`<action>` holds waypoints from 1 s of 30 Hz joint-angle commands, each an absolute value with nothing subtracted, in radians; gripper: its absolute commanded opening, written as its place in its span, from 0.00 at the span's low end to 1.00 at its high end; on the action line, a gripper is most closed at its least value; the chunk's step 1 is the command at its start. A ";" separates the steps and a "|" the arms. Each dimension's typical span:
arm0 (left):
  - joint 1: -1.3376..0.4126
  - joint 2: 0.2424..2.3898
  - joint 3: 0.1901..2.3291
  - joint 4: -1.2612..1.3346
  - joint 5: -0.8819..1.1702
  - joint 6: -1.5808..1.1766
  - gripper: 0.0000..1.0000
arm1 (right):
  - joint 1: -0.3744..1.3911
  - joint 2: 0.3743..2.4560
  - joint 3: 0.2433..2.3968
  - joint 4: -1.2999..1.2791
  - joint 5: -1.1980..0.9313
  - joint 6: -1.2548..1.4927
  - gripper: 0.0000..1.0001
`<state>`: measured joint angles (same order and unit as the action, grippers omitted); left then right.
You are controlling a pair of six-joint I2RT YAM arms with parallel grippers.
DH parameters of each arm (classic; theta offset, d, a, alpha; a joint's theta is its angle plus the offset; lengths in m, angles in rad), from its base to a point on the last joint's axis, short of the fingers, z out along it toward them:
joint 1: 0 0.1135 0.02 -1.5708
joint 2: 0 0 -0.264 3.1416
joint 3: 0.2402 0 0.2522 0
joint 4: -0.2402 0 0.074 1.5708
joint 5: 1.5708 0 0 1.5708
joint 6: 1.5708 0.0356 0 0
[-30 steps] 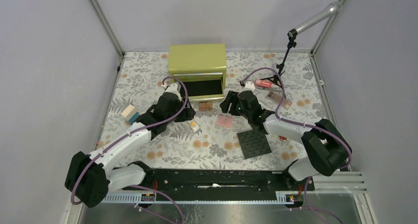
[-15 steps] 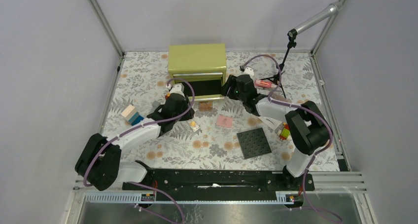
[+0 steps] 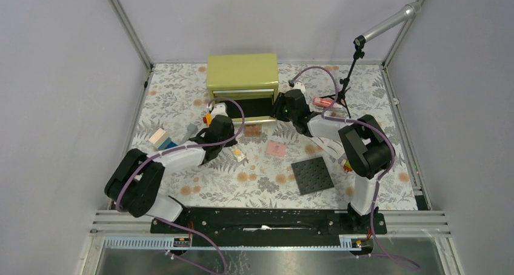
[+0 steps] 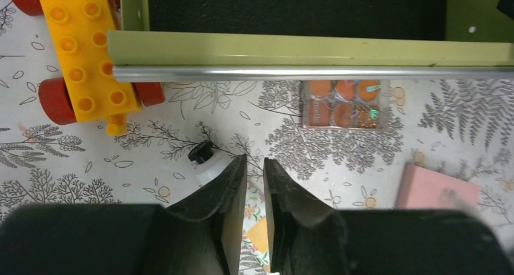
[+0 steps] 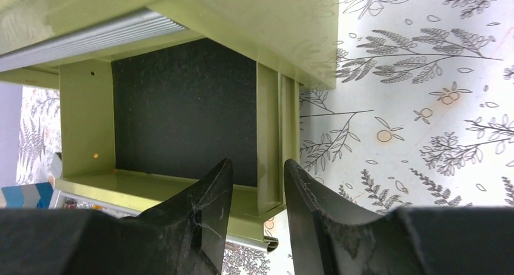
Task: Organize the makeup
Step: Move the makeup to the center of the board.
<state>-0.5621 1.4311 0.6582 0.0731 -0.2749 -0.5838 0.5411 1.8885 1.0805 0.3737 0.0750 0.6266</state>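
My left gripper [image 4: 254,160] [image 3: 229,143] points at the floral table in front of the open green drawer [image 4: 303,48]; its jaws stand a narrow gap apart with nothing between them. A cream tube with black cap [image 4: 203,157] lies just left of its tip. An orange eyeshadow palette [image 4: 345,104] [image 3: 253,129] and the pink square compact [image 4: 433,190] [image 3: 276,148] lie to its right. My right gripper [image 5: 257,161] [image 3: 280,110] is open above the drawer's right side wall [image 5: 270,135]. A pink-red tube [image 3: 324,102] lies right of the green box [image 3: 242,72].
An orange toy car with red wheels [image 4: 85,57] [image 3: 208,109] sits at the drawer's left corner. A dark grey studded plate [image 3: 312,175] lies front right. Wooden blocks [image 3: 160,140] lie at left. A microphone stand [image 3: 348,81] stands back right.
My right arm has moved a little back by the drawer's right corner. My left gripper has come down closer to the table.
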 commanded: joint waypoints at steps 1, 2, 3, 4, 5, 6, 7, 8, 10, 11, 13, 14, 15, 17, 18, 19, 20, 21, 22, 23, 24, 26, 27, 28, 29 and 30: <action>-0.553 1.469 0.682 0.148 -0.341 -0.565 0.21 | 0.537 1.899 1.131 0.394 -0.018 0.628 0.43; -0.552 1.476 0.685 0.150 -0.339 -0.563 0.21 | 0.537 1.897 1.128 0.398 -0.033 0.630 0.43; -0.551 1.483 0.687 0.151 -0.337 -0.562 0.20 | 0.537 1.892 1.120 0.407 -0.042 0.633 0.42; -0.551 1.485 0.688 0.154 -0.336 -0.560 0.20 | 0.537 1.884 1.108 0.422 -0.050 0.637 0.42; -0.550 1.488 0.689 0.155 -0.336 -0.559 0.20 | 0.537 1.877 1.097 0.437 -0.056 0.638 0.42; -0.550 1.490 0.687 0.155 -0.337 -0.558 0.20 | 0.537 1.870 1.088 0.449 -0.062 0.638 0.42; -0.551 1.490 0.688 0.155 -0.339 -0.557 0.20 | 0.537 1.865 1.084 0.452 -0.067 0.642 0.42; -0.551 1.490 0.689 0.156 -0.340 -0.556 0.20 | 0.537 1.863 1.081 0.453 -0.072 0.644 0.42; -0.549 1.490 0.690 0.158 -0.340 -0.553 0.20 | 0.536 1.860 1.077 0.455 -0.075 0.648 0.44; -0.549 1.490 0.690 0.163 -0.334 -0.551 0.20 | 0.536 1.859 1.071 0.457 -0.068 0.650 0.45; -0.549 1.491 0.692 0.171 -0.316 -0.544 0.20 | 0.537 1.854 1.062 0.462 -0.050 0.652 0.48; -0.549 1.491 0.692 0.175 -0.305 -0.539 0.20 | 0.537 1.847 1.053 0.462 -0.034 0.652 0.50; -0.549 1.489 0.691 0.180 -0.292 -0.533 0.20 | 0.537 1.837 1.042 0.467 -0.015 0.652 0.51; -0.549 1.481 0.680 0.205 -0.254 -0.521 0.21 | 0.536 1.808 1.000 0.485 0.039 0.649 0.53; -0.550 1.476 0.673 0.220 -0.235 -0.518 0.23 | 0.537 1.789 0.979 0.491 0.069 0.643 0.53; -0.551 1.470 0.665 0.235 -0.217 -0.515 0.26 | 0.537 1.769 0.959 0.494 0.102 0.636 0.54; -0.551 1.465 0.655 0.248 -0.203 -0.514 0.30 | 0.536 1.747 0.936 0.497 0.132 0.629 0.55; -0.551 1.462 0.652 0.260 -0.187 -0.512 0.33 | 0.537 1.724 0.910 0.500 0.164 0.622 0.56; -0.551 1.460 0.646 0.276 -0.171 -0.508 0.37 | 0.536 1.698 0.885 0.507 0.195 0.616 0.57; -0.551 1.460 0.643 0.287 -0.161 -0.507 0.41 | 0.536 1.662 0.849 0.515 0.219 0.613 0.57; -0.551 1.462 0.641 0.295 -0.151 -0.506 0.43 | 0.537 1.638 0.820 0.525 0.240 0.609 0.57; -0.551 1.472 0.642 0.311 -0.136 -0.504 0.47 | 0.536 1.593 0.772 0.539 0.263 0.604 0.58; -0.552 1.482 0.645 0.317 -0.131 -0.505 0.48 | 0.536 1.576 0.754 0.541 0.261 0.602 0.57; -0.551 1.491 0.648 0.324 -0.125 -0.507 0.49 | 0.538 1.564 0.742 0.543 0.245 0.598 0.55; -0.552 1.504 0.652 0.332 -0.120 -0.509 0.49 | 0.537 1.558 0.731 0.547 0.217 0.594 0.53; -0.551 1.522 0.654 0.341 -0.116 -0.512 0.49 | 0.537 1.556 0.719 0.557 0.180 0.593 0.51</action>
<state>-0.5545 1.4906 0.6476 0.2371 -0.1646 -0.5201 0.5354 1.6070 0.7528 0.4873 0.1837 0.6178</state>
